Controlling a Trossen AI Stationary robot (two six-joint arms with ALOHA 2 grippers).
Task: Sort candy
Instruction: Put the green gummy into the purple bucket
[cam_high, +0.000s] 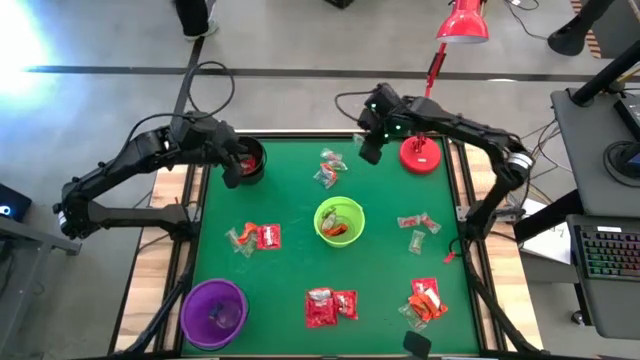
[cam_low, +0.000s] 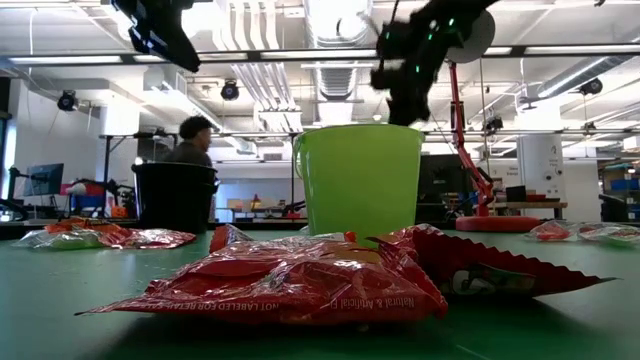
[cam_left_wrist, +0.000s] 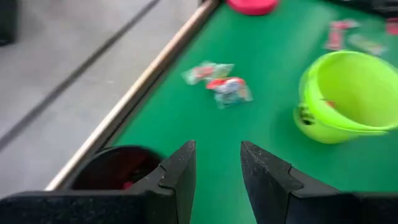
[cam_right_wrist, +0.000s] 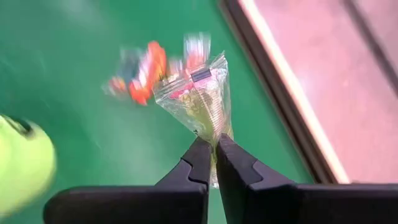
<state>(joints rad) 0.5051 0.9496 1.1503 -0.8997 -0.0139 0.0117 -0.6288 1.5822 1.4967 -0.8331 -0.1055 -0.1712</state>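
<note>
My right gripper (cam_right_wrist: 212, 146) hangs over the table's far side (cam_high: 370, 150), shut on a clear candy packet (cam_right_wrist: 198, 93). Below it, a small heap of wrapped candy (cam_right_wrist: 146, 71) lies on the mat (cam_high: 328, 168). My left gripper (cam_left_wrist: 217, 171) is open and empty, above the black bowl (cam_left_wrist: 109, 169) at the far left (cam_high: 245, 160); something red lies in that bowl. The lime-green bowl (cam_high: 340, 220) stands mid-table with orange candy inside. More candy lies in groups (cam_high: 255, 237), (cam_high: 330, 305), (cam_high: 427, 300), (cam_high: 417, 225). My right gripper pinches the clear packet by one narrow end (cam_right_wrist: 208, 129) between its two fingertips (cam_right_wrist: 200, 152). The packet is lifted clear of the mat, and the rest of it sticks out beyond the fingertips with its dark label (cam_right_wrist: 200, 75) at the far end.
A purple bowl (cam_high: 213, 312) stands at the near left corner. A red desk lamp's base (cam_high: 420, 153) sits at the far right, close beside my right gripper. The table's far edge rail (cam_right_wrist: 273, 93) runs just past the held packet. A person (cam_low: 190, 140) is in the room behind.
</note>
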